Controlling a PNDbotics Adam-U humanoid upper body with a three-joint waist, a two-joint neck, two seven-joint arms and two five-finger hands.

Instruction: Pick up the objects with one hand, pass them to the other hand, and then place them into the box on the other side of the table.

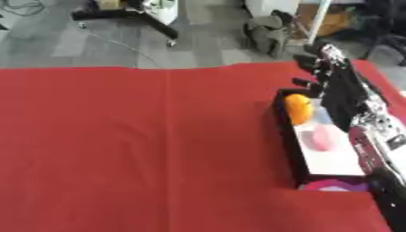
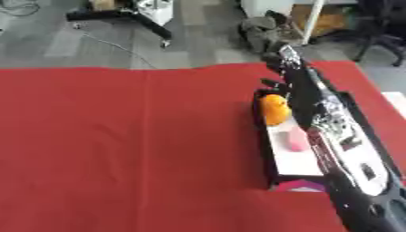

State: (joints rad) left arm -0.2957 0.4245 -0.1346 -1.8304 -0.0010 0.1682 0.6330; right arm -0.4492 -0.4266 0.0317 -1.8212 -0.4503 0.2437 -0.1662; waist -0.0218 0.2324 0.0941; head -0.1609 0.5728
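Our right hand [image 1: 316, 74] hangs over the box [image 1: 287, 145] far end, fingers relaxed, nothing held; orange obj [image 1: 298, 108] lies just below-left (pink one [image 1: 323, 137] nearer us).

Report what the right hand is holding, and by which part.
Nothing, as far as shows: the right hand hangs over the far end of the box, its fingers apart from the orange object inside.

Grey tiled floor [image 1: 55, 45] beyond the red-covered tabletop [image 1: 135, 149], bearing a black wheeled stand base [image 1: 131, 18], a trailing cable [image 1: 127, 45], and a dark bundle [image 1: 266, 31] beside a white pole [image 1: 319, 20].
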